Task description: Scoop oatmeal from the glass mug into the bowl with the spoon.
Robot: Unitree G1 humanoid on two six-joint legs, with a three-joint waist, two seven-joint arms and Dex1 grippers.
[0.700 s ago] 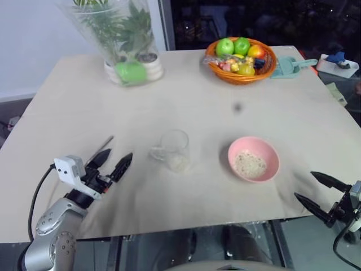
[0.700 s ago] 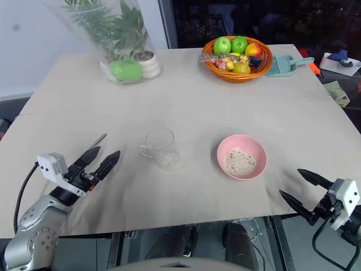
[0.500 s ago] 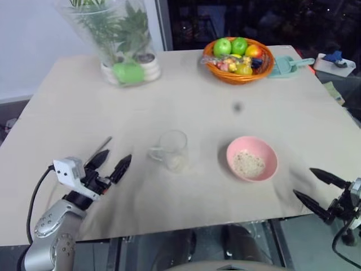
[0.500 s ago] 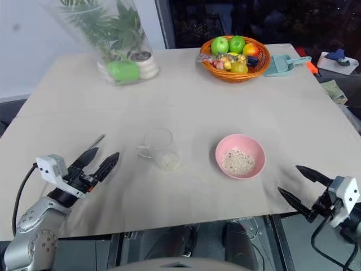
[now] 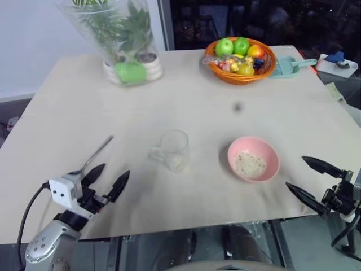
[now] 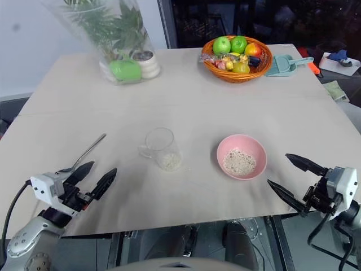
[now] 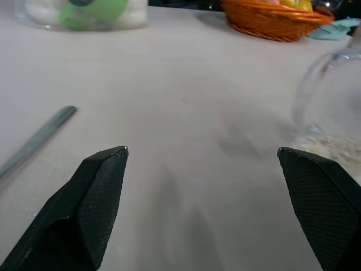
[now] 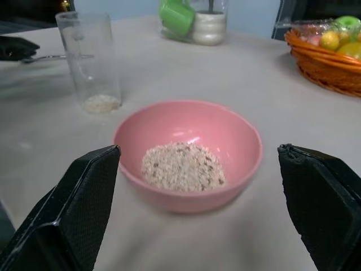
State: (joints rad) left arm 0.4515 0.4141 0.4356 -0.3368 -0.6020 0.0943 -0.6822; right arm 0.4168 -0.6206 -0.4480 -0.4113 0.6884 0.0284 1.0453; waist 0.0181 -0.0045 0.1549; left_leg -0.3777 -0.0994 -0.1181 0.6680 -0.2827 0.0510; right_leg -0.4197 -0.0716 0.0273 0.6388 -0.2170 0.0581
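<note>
The glass mug stands upright at the table's middle with a thin layer of oatmeal at its bottom. To its right sits the pink bowl, holding a small heap of oatmeal. The silver spoon lies flat on the cloth left of the mug, with nothing holding it. My left gripper hovers open and empty near the front edge, right by the spoon's bowl end. My right gripper is open and empty at the front right, pointing toward the bowl.
A plant in clear wrap stands at the back left. An orange basket of fruit and a teal scoop are at the back right. The table's front edge runs just below both grippers.
My left gripper has drawn back toward the front edge, uncovering more of the spoon. My right gripper has shifted a little inward toward the bowl. Mug, bowl and spoon have not moved.
</note>
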